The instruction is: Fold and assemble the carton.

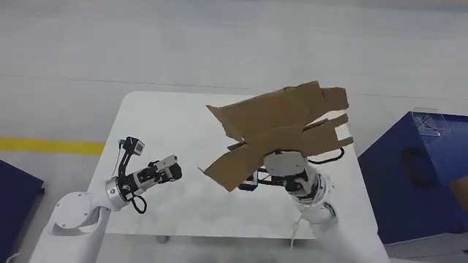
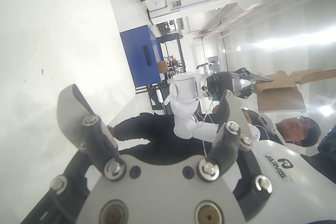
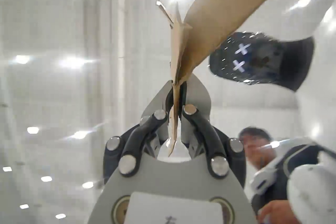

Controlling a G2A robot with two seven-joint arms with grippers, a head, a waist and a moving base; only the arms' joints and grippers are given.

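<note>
The carton (image 1: 281,131) is a flat brown cardboard blank with flaps, held up in the air above the right half of the white table (image 1: 164,131). My right gripper (image 3: 176,89) is shut on the carton's (image 3: 210,22) lower edge, with the board pinched between both fingers and rising away from it. From the left wrist view the carton (image 2: 282,93) hangs off the right gripper (image 2: 252,83) beyond the table. My left gripper (image 2: 147,104) stands open with nothing between its fingers, well above the table's left front part (image 1: 175,168), well apart from the carton.
A blue cabinet (image 1: 413,168) stands just right of the table. Another blue box (image 1: 14,190) sits at the left edge. A yellow floor line (image 1: 44,145) runs left of the table. A person (image 2: 296,130) sits beyond the table's edge, touching nothing.
</note>
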